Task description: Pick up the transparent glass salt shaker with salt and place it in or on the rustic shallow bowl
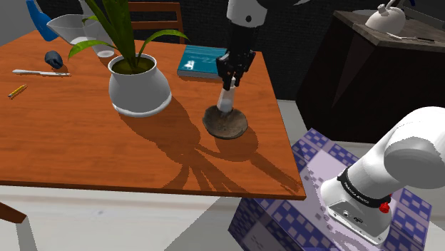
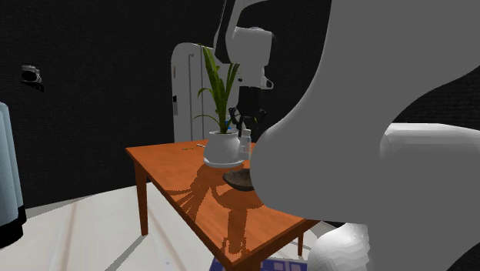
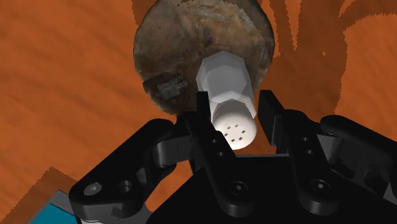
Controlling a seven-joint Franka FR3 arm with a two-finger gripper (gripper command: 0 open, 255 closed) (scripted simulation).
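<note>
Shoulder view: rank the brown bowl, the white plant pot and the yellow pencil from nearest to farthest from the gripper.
1. Brown bowl, just beneath the gripper.
2. White plant pot, off toward the view's left.
3. Yellow pencil, at the view's far left.

Wooden table (image 1: 85, 157) at my stand, orange-brown top. On it: white plant pot (image 1: 139, 89), teal book (image 1: 200, 62), brown shallow bowl (image 1: 225, 123). White pen (image 1: 39, 73) and yellow pencil (image 1: 18, 90) lie toward the shoulder view's left.

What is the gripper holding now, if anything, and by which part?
The gripper holds the top of the white salt shaker, near its cap, over the brown bowl.
</note>
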